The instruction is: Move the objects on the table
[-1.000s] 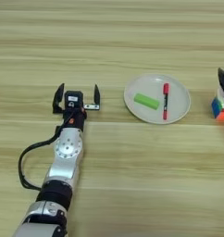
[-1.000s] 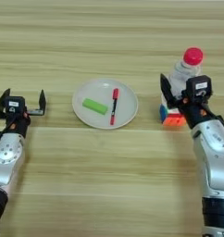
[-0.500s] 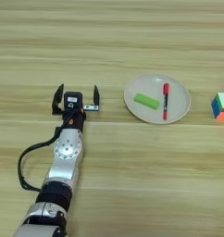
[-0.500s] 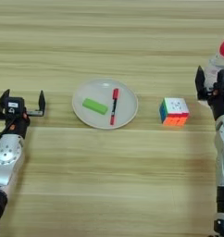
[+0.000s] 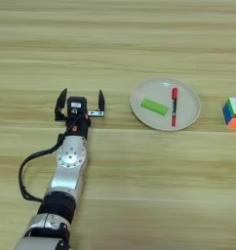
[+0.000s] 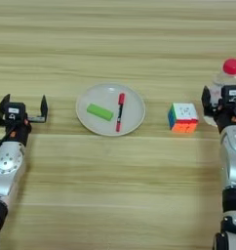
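R hand (image 6: 221, 100) at the tabletop's (image 6: 115, 195) right edge, closed round the red-capped bottle (image 6: 226, 75), upright. L hand (image 5: 79, 103) parked far left, its 2 fingers spread, empty. Green block (image 6: 100, 112) & red pen (image 6: 119, 112) lie on the white plate (image 6: 86, 118); colour cube (image 6: 183, 117) between plate & bottle.

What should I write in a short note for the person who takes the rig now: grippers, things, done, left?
Left gripper: open, empty, parked on the table left of the plate.
Right gripper: at the right edge, around the bottle; grip unclear.
Plate: holds the green block and the red pen, side by side.
Colour cube: on the table between plate and bottle.
Done: block and pen are on the plate.
Left: bottle not yet released.
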`<state>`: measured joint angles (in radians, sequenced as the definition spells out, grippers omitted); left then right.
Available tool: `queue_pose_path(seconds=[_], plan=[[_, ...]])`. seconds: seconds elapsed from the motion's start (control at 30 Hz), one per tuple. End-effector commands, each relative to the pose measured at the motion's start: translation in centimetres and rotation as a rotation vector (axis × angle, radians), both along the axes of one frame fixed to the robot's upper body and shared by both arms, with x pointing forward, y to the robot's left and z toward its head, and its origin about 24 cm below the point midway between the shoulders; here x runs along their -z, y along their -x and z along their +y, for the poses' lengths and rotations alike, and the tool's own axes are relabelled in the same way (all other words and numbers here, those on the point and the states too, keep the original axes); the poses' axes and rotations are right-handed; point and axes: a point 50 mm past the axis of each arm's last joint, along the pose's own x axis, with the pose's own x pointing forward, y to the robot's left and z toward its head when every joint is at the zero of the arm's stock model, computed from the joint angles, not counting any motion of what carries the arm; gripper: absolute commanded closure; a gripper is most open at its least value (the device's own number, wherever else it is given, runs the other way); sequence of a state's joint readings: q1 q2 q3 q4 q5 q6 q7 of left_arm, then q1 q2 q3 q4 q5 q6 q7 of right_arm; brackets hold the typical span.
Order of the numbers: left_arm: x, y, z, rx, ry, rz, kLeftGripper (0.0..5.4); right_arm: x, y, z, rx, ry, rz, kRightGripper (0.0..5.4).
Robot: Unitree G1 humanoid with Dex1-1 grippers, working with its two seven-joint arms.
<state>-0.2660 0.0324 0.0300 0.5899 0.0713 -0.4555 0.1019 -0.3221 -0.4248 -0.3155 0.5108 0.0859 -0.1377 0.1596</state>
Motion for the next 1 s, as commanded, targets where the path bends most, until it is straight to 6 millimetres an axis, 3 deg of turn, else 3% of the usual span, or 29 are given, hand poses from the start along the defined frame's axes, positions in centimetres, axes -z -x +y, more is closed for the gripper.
queue_pose_path(seconds=[0.03,0.7,0.97,1.0], plan=[[0.1,0.1,0.1,-0.001,-0.003,0.004,0.00,-1.0,-0.9,-0.5,0.014,0.032,-0.043,2.17],[0.1,0.2,0.3,-0.001,-0.003,0.006,0.00,0.6,-1.0,-2.2,0.097,0.016,-0.016,2.17],[0.1,0.2,0.5,-0.003,-0.004,0.006,0.00,1.4,-1.0,-1.9,0.092,-0.008,0.006,2.17],[0.1,0.2,0.5,-0.003,-0.005,0.006,0.00,1.4,-1.0,-1.9,0.096,-0.012,0.005,1.88]])
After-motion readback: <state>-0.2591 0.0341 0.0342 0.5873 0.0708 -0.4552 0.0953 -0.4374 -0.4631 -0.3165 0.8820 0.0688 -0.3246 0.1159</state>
